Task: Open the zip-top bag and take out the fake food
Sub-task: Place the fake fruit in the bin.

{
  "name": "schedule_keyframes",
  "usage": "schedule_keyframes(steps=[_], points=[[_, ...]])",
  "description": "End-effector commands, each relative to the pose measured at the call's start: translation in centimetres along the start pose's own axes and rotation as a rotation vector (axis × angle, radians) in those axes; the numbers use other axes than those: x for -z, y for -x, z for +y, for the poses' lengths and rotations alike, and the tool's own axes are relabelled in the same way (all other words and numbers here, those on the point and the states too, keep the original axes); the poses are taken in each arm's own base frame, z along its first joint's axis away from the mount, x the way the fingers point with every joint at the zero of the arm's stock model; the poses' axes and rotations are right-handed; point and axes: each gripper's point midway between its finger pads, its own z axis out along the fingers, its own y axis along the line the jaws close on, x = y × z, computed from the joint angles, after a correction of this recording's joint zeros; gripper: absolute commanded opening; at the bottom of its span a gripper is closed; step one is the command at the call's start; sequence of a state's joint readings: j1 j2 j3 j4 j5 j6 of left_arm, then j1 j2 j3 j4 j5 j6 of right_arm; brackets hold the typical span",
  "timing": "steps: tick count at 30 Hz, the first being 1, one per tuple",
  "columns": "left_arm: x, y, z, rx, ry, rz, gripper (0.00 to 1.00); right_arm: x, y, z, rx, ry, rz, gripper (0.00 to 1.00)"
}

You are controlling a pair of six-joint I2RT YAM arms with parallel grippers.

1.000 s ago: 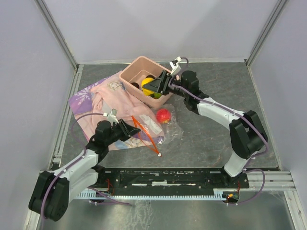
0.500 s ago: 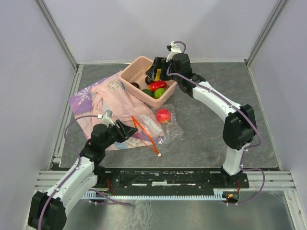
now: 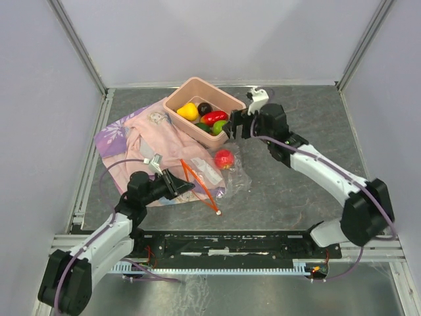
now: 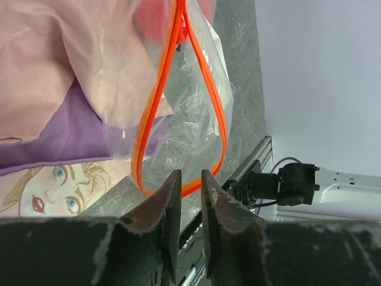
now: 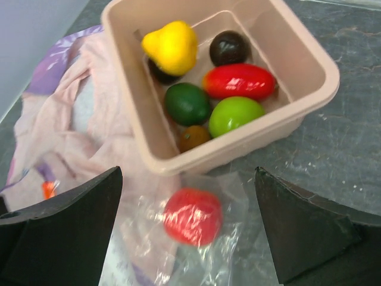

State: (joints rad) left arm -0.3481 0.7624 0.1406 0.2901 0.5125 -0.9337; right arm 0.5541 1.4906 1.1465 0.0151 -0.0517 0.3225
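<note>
Bag [image 3: 217, 176] is lying on the bench [image 3: 296, 191] at the tub's [image 5: 238, 143] 6 o'clock, holding one red fruit [image 3: 224, 158]. Other pieces [image 5: 238, 81] are sitting in the tub. Left jaws are slightly open by the zip strip [image 4: 156, 107]; right jaws are hanging released.

No legible text, label, brand, number or sign on anything in view.

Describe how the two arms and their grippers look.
Both the left arm and right arm have white links, black joints and a loose purple cable alongside. The left gripper has dark, scuffed fingers; the right gripper has broad black ones.
</note>
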Motion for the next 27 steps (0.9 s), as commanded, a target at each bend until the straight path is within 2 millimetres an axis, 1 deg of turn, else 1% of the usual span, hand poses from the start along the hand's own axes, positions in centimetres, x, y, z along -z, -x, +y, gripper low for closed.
schedule_keyframes(steps=[1,4,5,7,10,12,16,21,24,27], points=[[-0.3,0.6,-2.5,-0.009,-0.111,0.008,0.26,3.3,-0.3,2.3,-0.008,0.139,-0.062,0.98],[-0.8,0.6,-2.4,-0.010,-0.107,0.012,0.26,4.2,-3.4,2.2,-0.090,0.150,-0.012,0.91],[-0.9,0.5,-2.2,-0.006,-0.101,0.016,0.27,4.5,-4.1,2.0,-0.114,0.141,-0.006,0.89],[-1.3,0.4,-1.9,-0.001,-0.093,0.024,0.28,4.4,-5.3,1.4,-0.156,0.115,-0.001,0.84],[-1.9,0.3,-1.1,0.008,-0.065,0.029,0.30,3.7,-6.7,0.9,-0.209,0.092,0.013,0.78],[-2.3,0.3,-0.7,0.016,-0.049,0.030,0.31,3.1,-7.3,0.7,-0.242,0.084,0.020,0.70],[-3.0,0.9,-0.4,0.015,-0.038,0.012,0.34,1.2,-8.5,0.0,-0.310,0.064,0.026,0.64],[-3.8,1.8,-0.3,0.010,-0.026,-0.007,0.40,-1.0,-9.0,-0.7,-0.400,0.074,0.035,0.51],[-4.2,2.2,0.1,0.010,-0.010,-0.023,0.43,-2.1,-9.7,-1.0,-0.413,0.067,0.060,0.50],[-4.6,2.5,0.2,0.012,-0.007,-0.030,0.45,-3.2,-10.3,-0.6,-0.411,0.092,0.094,0.47]])
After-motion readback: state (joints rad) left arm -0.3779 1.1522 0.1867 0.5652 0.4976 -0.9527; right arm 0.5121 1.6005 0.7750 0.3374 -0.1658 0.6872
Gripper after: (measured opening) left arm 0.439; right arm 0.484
